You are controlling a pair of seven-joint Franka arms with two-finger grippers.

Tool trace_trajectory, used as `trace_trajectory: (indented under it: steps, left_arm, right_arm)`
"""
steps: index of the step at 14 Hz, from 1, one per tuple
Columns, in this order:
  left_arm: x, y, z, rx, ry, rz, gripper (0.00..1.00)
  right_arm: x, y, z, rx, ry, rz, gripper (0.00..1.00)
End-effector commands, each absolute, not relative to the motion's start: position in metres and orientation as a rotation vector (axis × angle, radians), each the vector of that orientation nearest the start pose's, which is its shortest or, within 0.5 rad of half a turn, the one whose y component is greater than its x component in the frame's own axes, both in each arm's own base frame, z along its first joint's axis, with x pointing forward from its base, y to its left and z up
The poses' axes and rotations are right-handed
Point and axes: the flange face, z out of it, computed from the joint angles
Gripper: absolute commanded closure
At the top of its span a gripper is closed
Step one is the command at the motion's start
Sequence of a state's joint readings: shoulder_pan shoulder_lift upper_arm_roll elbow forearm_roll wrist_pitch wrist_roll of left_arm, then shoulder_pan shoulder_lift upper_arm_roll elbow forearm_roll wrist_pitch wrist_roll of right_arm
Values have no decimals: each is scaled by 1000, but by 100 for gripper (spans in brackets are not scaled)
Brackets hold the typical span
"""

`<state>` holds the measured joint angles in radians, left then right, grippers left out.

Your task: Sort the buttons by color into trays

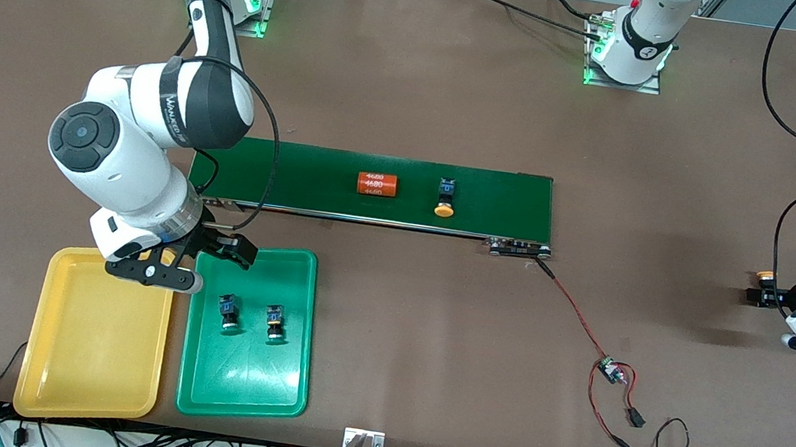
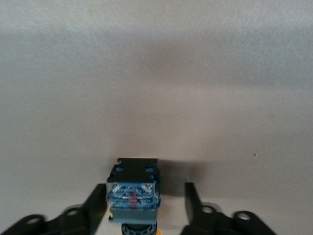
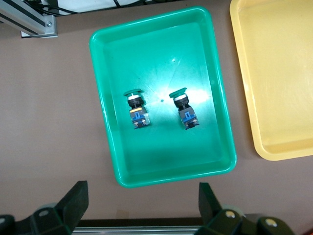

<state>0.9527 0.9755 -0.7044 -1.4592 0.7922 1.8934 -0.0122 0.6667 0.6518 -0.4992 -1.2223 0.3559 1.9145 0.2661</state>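
Left gripper (image 2: 145, 200) is low over the brown tabletop (image 1: 428, 349) at the left arm's end, well apart from the conveyor belt (image 1: 372, 188). Its jaws are partly drawn in on either side of 1 yellow-orange button (image 2: 133, 188). 1 finger (image 2: 95, 208) is at the button's black-and-blue body, and the other finger (image 2: 193, 203) stands off it with a visible gap, so no grip is made. The button lies on its side on the table with its orange cap toward the wrist. Right gripper (image 1: 200, 260) hangs with jaws spread wide and holding nothing, over the adjoining ends of the 2 trays that lie farther from the front camera. Green tray (image 1: 244, 394) holds 2 green-capped buttons, (image 1: 229, 311) and (image 1: 273, 324), lying on their sides, side by side and apart. Yellow tray (image 1: 95, 338) lies just beside the green tray, toward the right arm's end. The dark-green belt lies farther from the front camera than both trays. On it are 1 more yellow-orange button (image 1: 446, 197) and, beside it, 1 orange cylinder (image 1: 378, 184) with white numerals. A small circuit board (image 1: 608, 369) on red wires lies on the table nearer the front camera than the belt's end.
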Motion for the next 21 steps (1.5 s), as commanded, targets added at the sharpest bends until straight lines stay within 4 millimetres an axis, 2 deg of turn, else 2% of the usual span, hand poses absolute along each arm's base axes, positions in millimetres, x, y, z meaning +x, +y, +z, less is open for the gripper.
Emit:
trace_trajectory:
  steps: [1,2,4,7,9,11,12,15,16,18,19,21]
  left_arm:
    - [619,297,170,-3044,16,414,77]
    - [621,296,174,-3041,17,413,84]
    - [627,285,192,-3034,36,417,85]
    - [641,225,241,-3113,113,502,85]
    - [651,175,269,-3145,235,518,85]
    - [653,113,282,-3127,373,615,85]
    - [652,85,283,-3117,362,667,85]
    - [648,-1,296,-3190,148,790,85]
    - [647,-26,298,-3193,138,810,85]
    - [643,-75,296,-3185,224,830,85]
    - [635,-111,292,-3155,281,846,85]
    - [621,-165,284,-3128,216,833,85]
  right_arm:
    - [694,237,432,-3071,162,-110,0]
    - [693,240,432,-3073,158,-108,0]
    - [690,248,432,-3077,149,-110,0]
    - [681,262,428,-3136,93,-84,0]
    - [666,288,425,-3148,39,-36,0]
    - [645,326,420,-3156,-47,22,0]
    - [632,344,418,-3163,-47,65,0]
    - [599,394,403,-3180,6,129,0]
    - [589,412,395,-3188,-9,139,0]
    - [570,439,386,-3195,-18,148,0]
    - [558,454,376,-3194,-26,174,0]
    - [540,479,358,-3178,38,219,0]
